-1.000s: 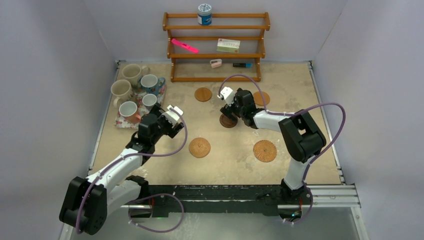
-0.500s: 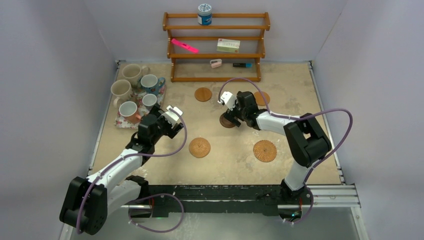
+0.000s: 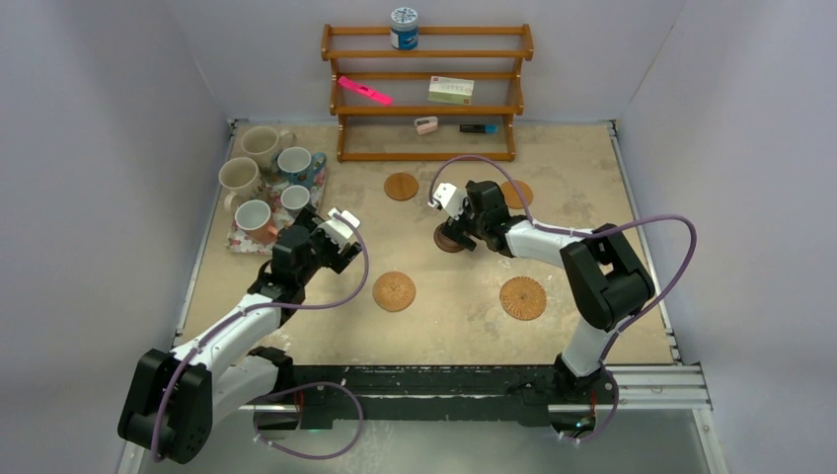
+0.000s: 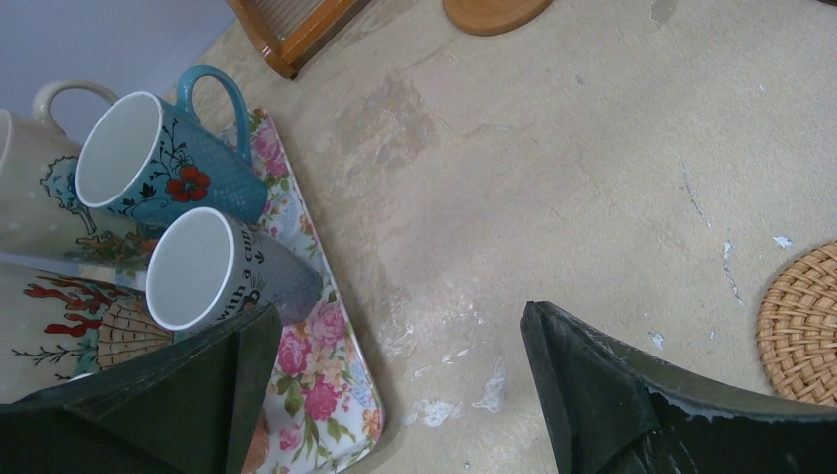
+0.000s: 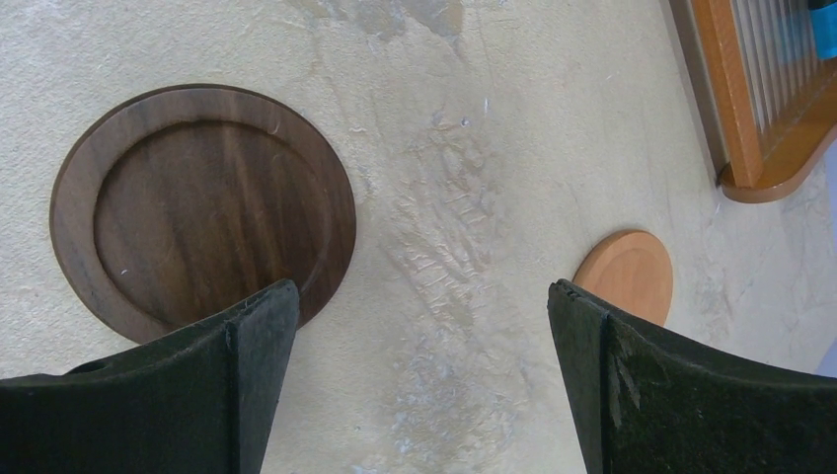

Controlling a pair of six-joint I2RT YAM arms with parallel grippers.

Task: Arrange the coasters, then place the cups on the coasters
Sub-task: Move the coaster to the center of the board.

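Observation:
Five coasters lie on the table: a dark brown one [image 3: 449, 241] [image 5: 202, 202], smooth tan ones [image 3: 401, 186] [image 3: 517, 193] [image 5: 625, 275], and woven ones [image 3: 394, 290] [image 3: 522, 297] [image 4: 804, 326]. My right gripper [image 3: 460, 227] [image 5: 424, 380] hangs open just beside the dark coaster, its left finger over the rim, holding nothing. The cups stand together at the left: two cream [image 3: 260, 145] [image 3: 239, 178], a blue one [image 3: 295, 162] [image 4: 163, 158], a small grey one [image 3: 294, 198] [image 4: 222, 272], and a white-pink one [image 3: 255, 217]. Open and holding nothing, my left gripper [image 3: 334, 242] [image 4: 400, 395] hovers at the near right corner of their mat.
The cups rest on a floral mat [image 3: 318, 178] [image 4: 321, 390] by the left wall. A wooden shelf rack [image 3: 426, 99] [image 5: 755, 109] stands at the back with a blue-and-white canister [image 3: 403, 28] on top and small items on its shelves.
My right gripper has shifted slightly toward the front and its elbow swung right. The left arm has stayed still.

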